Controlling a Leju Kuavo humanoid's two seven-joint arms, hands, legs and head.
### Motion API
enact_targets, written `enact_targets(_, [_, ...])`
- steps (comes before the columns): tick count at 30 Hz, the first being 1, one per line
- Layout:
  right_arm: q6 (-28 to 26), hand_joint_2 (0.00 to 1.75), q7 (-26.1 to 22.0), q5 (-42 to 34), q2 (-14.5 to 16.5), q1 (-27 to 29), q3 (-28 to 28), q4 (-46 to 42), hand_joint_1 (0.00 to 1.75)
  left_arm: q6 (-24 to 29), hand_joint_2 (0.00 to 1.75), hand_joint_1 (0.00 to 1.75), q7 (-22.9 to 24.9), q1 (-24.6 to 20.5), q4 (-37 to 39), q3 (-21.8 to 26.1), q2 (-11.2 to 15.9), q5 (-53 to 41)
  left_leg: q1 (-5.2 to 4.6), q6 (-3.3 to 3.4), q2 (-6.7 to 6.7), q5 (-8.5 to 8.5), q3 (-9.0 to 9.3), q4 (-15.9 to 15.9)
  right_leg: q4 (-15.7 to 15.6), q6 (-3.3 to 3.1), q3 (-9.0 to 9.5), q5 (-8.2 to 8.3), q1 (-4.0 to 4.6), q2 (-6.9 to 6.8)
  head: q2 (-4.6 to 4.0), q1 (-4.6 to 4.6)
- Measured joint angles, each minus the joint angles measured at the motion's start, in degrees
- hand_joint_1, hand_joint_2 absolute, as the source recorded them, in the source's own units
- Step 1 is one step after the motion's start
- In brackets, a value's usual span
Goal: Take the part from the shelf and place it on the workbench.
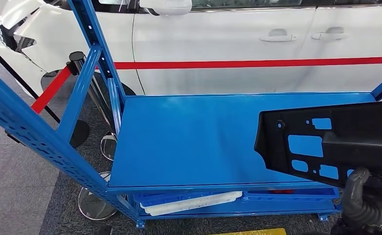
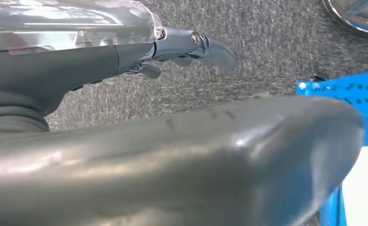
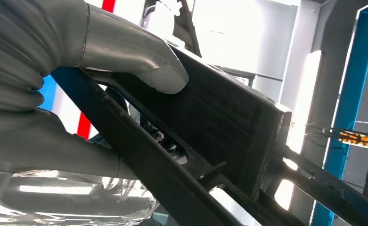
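Currently: one black part [image 1: 325, 144], one blue shelf [image 1: 189, 137], one white car [image 1: 237, 44] behind | right hand [image 1: 367, 198] grips the part from below, thumb [image 3: 139, 61] pressed on its ribbed face, holding it above the shelf's right end | left hand [image 2: 172, 52] over grey carpet [image 2: 266, 42], fingers apart, holding nothing
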Motion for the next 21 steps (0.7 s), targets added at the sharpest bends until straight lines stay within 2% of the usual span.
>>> enact_targets(2, [0.0, 1.75, 0.0, 1.0, 0.2, 0.2, 0.5, -0.5, 1.75, 0.0, 0.00, 0.00, 0.0, -0.1, 0.0, 0.2, 0.0, 0.0, -0.05, -0.47, -0.04, 0.52, -0.69, 0.3, -8.1, -0.32, 5.29, 2.28, 0.11, 0.03, 0.00, -0.01])
enact_targets(3, [0.0, 1.75, 0.0, 1.4, 0.4, 0.4, 0.9, -0.8, 1.75, 0.0, 0.00, 0.00, 0.0, -0.1, 0.0, 0.3, 0.0, 0.0, -0.08, -0.79, -0.07, 0.79, -0.82, 0.4, -10.8, -0.58, 6.94, 2.90, 0.29, 0.09, 0.00, -0.01])
enact_targets(4, [0.0, 1.75, 0.0, 1.7, 0.5, 0.7, 1.2, -1.1, 1.75, 0.0, 0.00, 0.00, 0.1, -0.1, 0.0, 0.4, -0.1, 0.0, -0.10, -1.13, -0.09, 1.09, -0.88, 0.4, -12.1, -0.88, 7.55, 3.01, 0.49, 0.15, 0.00, -0.01])
enact_targets(5, [0.0, 1.75, 0.0, 2.0, 0.6, 1.0, 1.6, -1.3, 1.75, 0.0, 0.00, 0.00, 0.2, -0.1, 0.0, 0.5, -0.1, 0.1, -0.10, -1.47, -0.12, 1.44, -0.90, 0.3, -12.1, -1.23, 7.40, 3.30, 0.72, 0.20, 0.00, 0.00])
enact_targets(7, [0.1, 1.75, 0.0, 2.3, 0.8, 1.5, 2.3, -1.8, 1.75, 0.1, 0.00, 0.00, 0.5, 0.0, 0.0, 0.6, -0.2, 0.1, -0.09, -2.19, -0.17, 1.68, -1.17, 0.3, -12.5, -2.09, 6.85, 4.08, 0.59, 0.12, 0.00, 0.00])
enact_targets(8, [0.3, 1.75, 0.0, 2.3, 0.8, 1.7, 2.7, -2.0, 1.75, 0.1, 0.00, 0.00, 0.7, 0.0, 0.0, 0.7, -0.2, 0.1, -0.06, -2.51, -0.19, 0.66, -1.61, 1.0, -12.7, -2.59, 6.44, 4.62, 0.45, 0.03, -0.01, -0.01])
enact_targets(9, [0.4, 1.75, 0.0, 2.4, 0.9, 1.8, 3.0, -2.2, 1.75, 0.1, 0.00, 0.00, 0.8, 0.1, 0.0, 0.7, -0.2, 0.1, -0.03, -2.78, -0.20, -1.33, -2.33, 2.7, -12.8, -3.04, 5.91, 5.21, 0.31, -0.07, -0.01, -0.01])
enact_targets(11, [0.8, 1.75, 0.0, 2.2, 1.0, 2.1, 3.5, -2.3, 1.75, 0.2, 0.00, 0.00, 1.0, 0.1, 0.0, 0.8, -0.2, 0.1, 0.12, -3.16, -0.16, -7.07, -4.42, 9.5, -12.8, -3.50, 4.55, 6.25, 0.35, -0.09, -0.02, -0.01])
enact_targets(12, [1.1, 1.75, 0.0, 2.0, 1.0, 2.2, 3.6, -2.4, 1.75, 0.2, 0.00, 0.00, 1.0, 0.1, 0.0, 0.8, -0.2, 0.1, 0.15, -3.29, -0.15, -9.14, -5.24, 13.2, -12.8, -3.53, 3.83, 6.78, 0.42, 0.00, -0.01, -0.01])
enact_targets(13, [1.5, 1.75, 0.0, 1.7, 1.0, 2.4, 3.8, -2.4, 1.75, 0.2, 0.00, 0.00, 1.0, 0.1, 0.0, 0.8, -0.2, 0.1, 0.15, -3.34, -0.14, -9.99, -5.42, 15.9, -12.7, -3.49, 3.08, 7.32, 0.51, 0.18, -0.01, -0.01])
enact_targets(14, [1.9, 1.75, 0.0, 1.4, 1.0, 2.5, 3.9, -2.4, 1.75, 0.2, 0.00, 0.00, 1.0, 0.1, 0.0, 0.8, -0.2, 0.1, 0.15, -3.28, -0.17, -9.57, -4.68, 16.7, -12.6, -3.42, 2.36, 7.82, 0.59, 0.44, -0.01, -0.01])
enact_targets(15, [2.3, 1.75, 0.0, 1.1, 1.0, 2.6, 4.1, -2.4, 1.75, 0.2, 0.00, 0.00, 1.0, 0.1, 0.0, 0.8, -0.2, 0.1, 0.13, -3.09, -0.24, -8.27, -2.86, 15.1, -12.5, -3.33, 1.73, 8.28, 0.67, 0.76, 0.00, -0.01])
enact_targets(16, [2.6, 1.75, 0.0, 0.8, 1.0, 2.6, 4.2, -2.4, 1.75, 0.2, 0.00, 0.00, 1.0, 0.1, 0.0, 0.8, -0.2, 0.1, 0.06, -2.72, -0.59, -6.77, -0.07, 11.7, -12.4, -3.22, 1.17, 8.71, 0.75, 1.18, 0.00, -0.01])
enact_targets(17, [3.0, 1.75, 0.0, 0.6, 1.1, 2.6, 4.3, -2.4, 1.75, 0.2, 0.00, 0.00, 1.0, 0.0, 0.0, 0.8, -0.2, 0.1, -0.01, -2.16, -1.49, -6.03, 3.18, 7.2, -12.3, -3.06, 0.68, 9.10, 0.87, 1.59, 0.00, -0.01])
enact_targets(18, [3.4, 1.75, 0.0, 0.4, 1.1, 2.7, 4.5, -2.4, 1.75, 0.2, 0.00, 0.00, 1.0, 0.0, 0.0, 0.8, -0.2, 0.1, -0.04, -1.73, -2.33, -5.79, 5.96, 3.1, -12.2, -2.85, 0.32, 9.52, 0.93, 1.98, 0.00, -0.01])
enact_targets(19, [3.7, 1.75, 0.0, 0.3, 1.2, 2.8, 4.6, -2.5, 1.75, 0.2, 0.00, 0.00, 1.0, 0.1, 0.0, 0.8, -0.2, 0.1, -0.13, -1.39, -3.04, -5.90, 7.80, 0.1, -12.2, -2.58, 0.06, 9.94, 0.92, 2.38, -0.01, -0.01])
enact_targets(20, [3.9, 1.75, 0.0, 0.3, 1.3, 3.1, 4.6, -2.6, 1.75, 0.2, 0.00, 0.00, 1.0, 0.1, 0.0, 0.8, -0.2, 0.1, -0.21, -1.20, -3.36, -6.19, 8.63, -1.4, -12.3, -2.23, -0.14, 10.39, 0.84, 2.77, -0.01, -0.01])
enact_targets(21, [4.0, 1.75, 0.0, 0.4, 1.4, 3.5, 4.7, -2.8, 1.75, 0.3, 0.00, 0.00, 1.0, 0.1, 0.0, 0.8, -0.2, 0.1, -0.28, -1.17, -3.00, -5.97, 8.63, -1.8, -12.3, -1.84, -0.27, 10.83, 0.76, 3.22, -0.01, -0.01])
